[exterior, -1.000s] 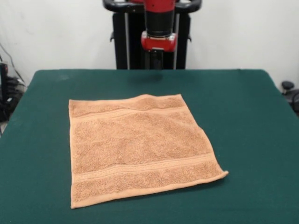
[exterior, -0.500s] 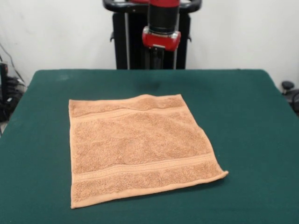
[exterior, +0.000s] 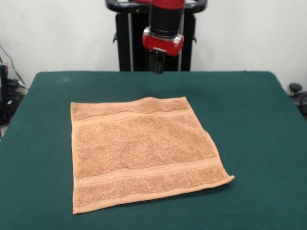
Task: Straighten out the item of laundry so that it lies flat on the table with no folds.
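The gripper hung from the red and black arm above the far part of the counter, clear of its surface and empty. Its dark tips read as one narrow mass against the black pedestal, so whether they were spread or pressed together could not be told. The towel lay well apart from the gripper, on the counter nearer the camera and somewhat left of centre. It was spread out in a rough square, turned slightly against the counter's edges. Woven bands ran across it near the far and near edges. The far edge rippled slightly, and the near right corner curled up a little off the green top. No fold crossed the towel.
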